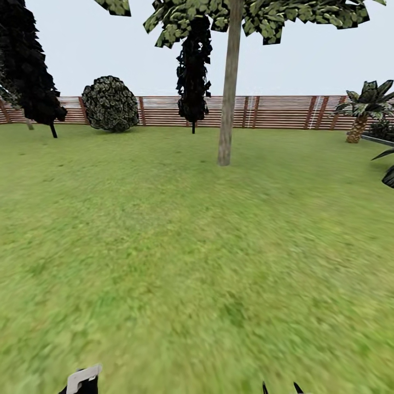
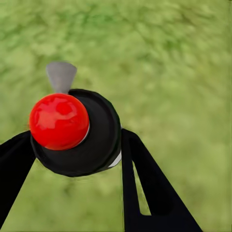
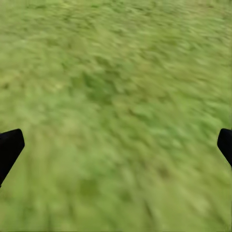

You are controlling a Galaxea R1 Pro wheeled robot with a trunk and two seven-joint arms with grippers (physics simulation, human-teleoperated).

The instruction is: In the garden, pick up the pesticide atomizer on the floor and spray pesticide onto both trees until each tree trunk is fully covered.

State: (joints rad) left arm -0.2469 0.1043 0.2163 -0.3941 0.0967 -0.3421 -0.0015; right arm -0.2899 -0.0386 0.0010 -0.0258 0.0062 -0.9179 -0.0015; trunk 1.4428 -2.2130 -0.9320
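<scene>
While the left gripper (image 2: 75, 150) clamps the pesticide atomizer (image 2: 84, 137), red cap showing, the right gripper (image 3: 116, 145) hangs spread wide with nothing between its fingers over the lawn (image 1: 180, 246). The tree trunk (image 1: 229, 87) stands at twelve o'clock, well apart, before the fence (image 1: 273, 112).

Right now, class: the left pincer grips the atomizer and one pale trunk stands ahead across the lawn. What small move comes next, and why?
Probably roll forward toward the tree trunk. The left pincer already clamps the pesticide atomizer, yet a wide stretch of lawn still separates robot and trunk, likely too far to spray.
</scene>
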